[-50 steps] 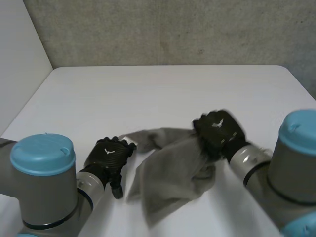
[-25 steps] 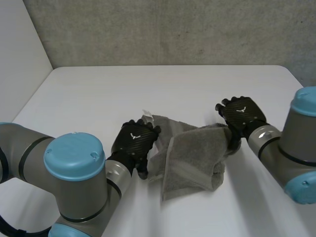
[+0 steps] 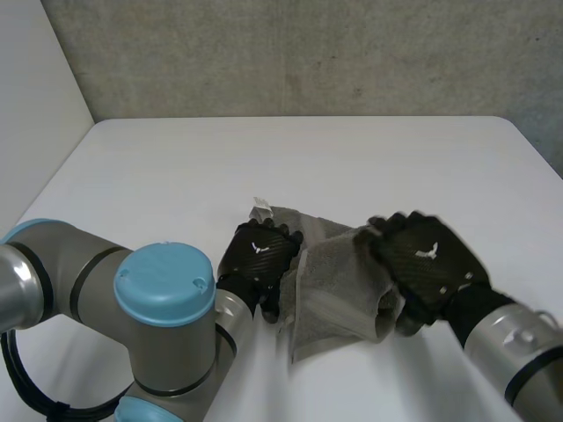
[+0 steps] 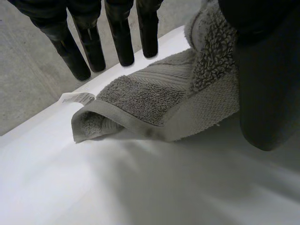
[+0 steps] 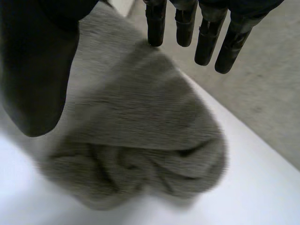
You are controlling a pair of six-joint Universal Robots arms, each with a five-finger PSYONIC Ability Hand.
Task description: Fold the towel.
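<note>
The grey towel [image 3: 339, 286] lies bunched and partly folded on the white table [image 3: 264, 158], with a white tag [image 3: 261, 209] at its far left corner. My left hand [image 3: 258, 253] rests at the towel's left edge, open. In the left wrist view its straight fingers [image 4: 119, 42] hover above the folded towel [image 4: 140, 96] and the tag [image 4: 77, 98], with the thumb [image 4: 267, 84] beside the cloth. My right hand [image 3: 427, 262] is over the towel's right side, open. In the right wrist view the rumpled towel [image 5: 140, 122] lies under the palm between thumb [image 5: 37, 70] and straight fingers [image 5: 206, 42].
A concrete wall runs behind the table's far edge. The table's left edge slants away at the left. Bare tabletop stretches beyond the towel toward the wall.
The right hand let go of the lifted towel, which dropped to the table, then came back over its right side. The left hand moved right to the towel's left edge.
</note>
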